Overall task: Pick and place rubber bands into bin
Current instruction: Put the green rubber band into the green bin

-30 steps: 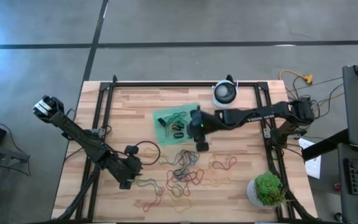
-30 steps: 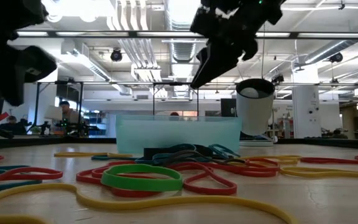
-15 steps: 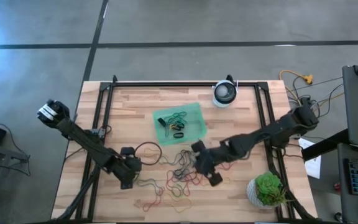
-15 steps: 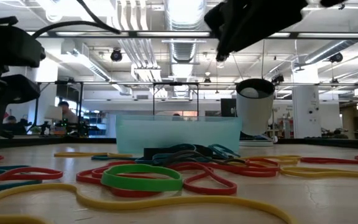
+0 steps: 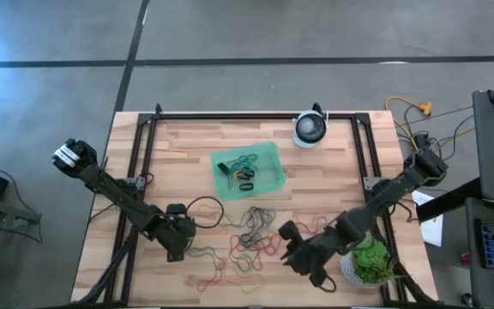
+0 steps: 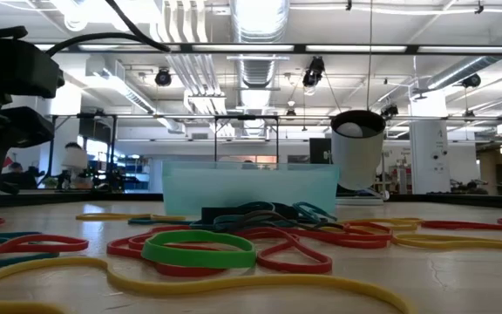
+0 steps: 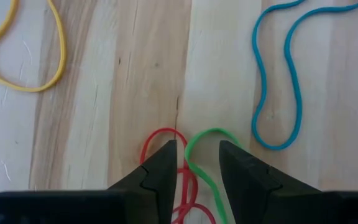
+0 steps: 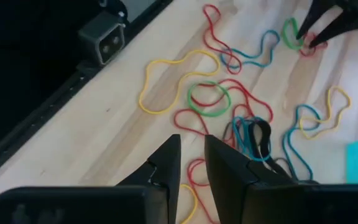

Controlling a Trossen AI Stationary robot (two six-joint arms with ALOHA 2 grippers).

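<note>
My left hand (image 7: 194,163) sits fingers apart over a red and a green band (image 7: 199,149) at the lower left of the surface (image 5: 187,146), so I'll drop straight, pinch one, then carry it to the bin (image 5: 249,169) at upper centre; right hand (image 8: 191,163) is moving, nearly closed, empty.

The left arm reaches from the table's left edge toward the near middle, bent at the elbow, its wrist low over the wood. The left gripper (image 5: 175,250) (image 7: 194,163) points down at the tabletop, its two dark fingers (image 7: 160,167) held a narrow gap apart.

The right arm stretches from the table's right side toward the near edge, its forearm angled low. The right gripper (image 5: 292,255) (image 8: 191,163) hangs above the table with its fingers (image 8: 165,163) close together, a slim gap between them.
</note>
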